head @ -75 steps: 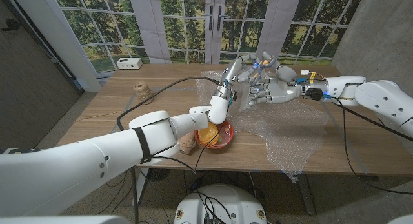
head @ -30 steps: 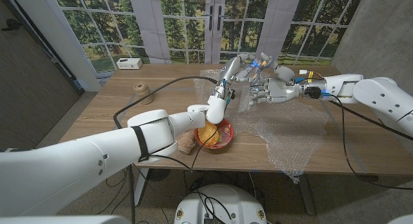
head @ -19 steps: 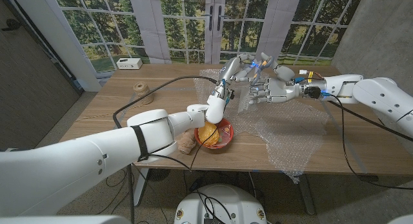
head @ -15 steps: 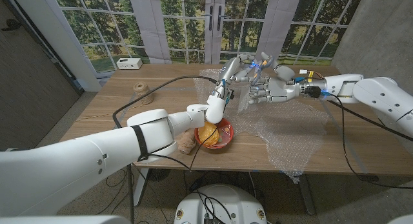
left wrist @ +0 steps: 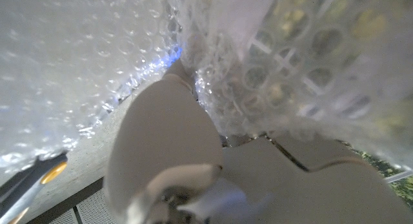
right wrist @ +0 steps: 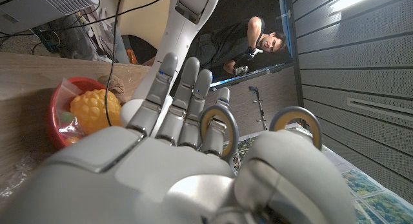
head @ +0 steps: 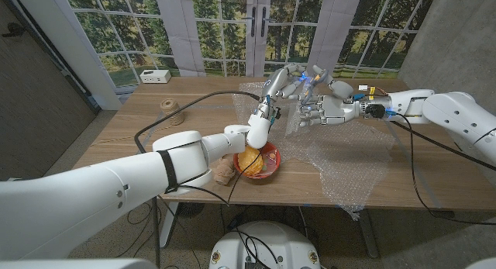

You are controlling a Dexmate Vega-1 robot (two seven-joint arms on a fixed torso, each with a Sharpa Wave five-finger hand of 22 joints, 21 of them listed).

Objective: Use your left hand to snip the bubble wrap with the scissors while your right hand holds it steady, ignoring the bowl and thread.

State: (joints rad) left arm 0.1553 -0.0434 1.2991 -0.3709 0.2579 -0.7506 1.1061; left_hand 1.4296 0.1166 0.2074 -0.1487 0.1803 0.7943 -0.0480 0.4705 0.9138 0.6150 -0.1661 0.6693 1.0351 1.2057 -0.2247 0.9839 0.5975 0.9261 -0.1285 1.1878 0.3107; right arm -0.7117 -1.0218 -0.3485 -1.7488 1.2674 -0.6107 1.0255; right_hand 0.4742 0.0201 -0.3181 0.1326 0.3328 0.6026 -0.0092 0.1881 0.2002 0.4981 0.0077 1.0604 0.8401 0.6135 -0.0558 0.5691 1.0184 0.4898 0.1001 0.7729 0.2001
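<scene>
We see both arms reaching over the wooden desk (head: 132,137) to meet above its far middle. The left robot hand (head: 285,81) is raised there with its fingers closed on the bubble wrap, while the right one holds the scissors, of which little more than the grey and orange handles shows in the head view, so we cannot make out the blades. In the left wrist view the left robot hand (left wrist: 193,159) sits right against the bubble wrap (left wrist: 277,62), whose clear bubbles press close to the lens.

The right robot hand (head: 322,108) is just beside the left one, its fingers extended and close together, pointing towards the left arm. It is at a lifted edge of the bubble wrap (head: 349,164). In the right wrist view the right robot hand (right wrist: 187,159) shows its palm and straight fingers.

The bubble wrap lies spread over the right half of the desk, from under the two hands to the near edge, where a corner hangs over.

A red bowl (head: 260,164) with yellow contents sits near the front edge under the left forearm, and a spool of thread (head: 170,111) stands well apart on the left. A person (right wrist: 248,46) shows behind the desk in the right wrist view
</scene>
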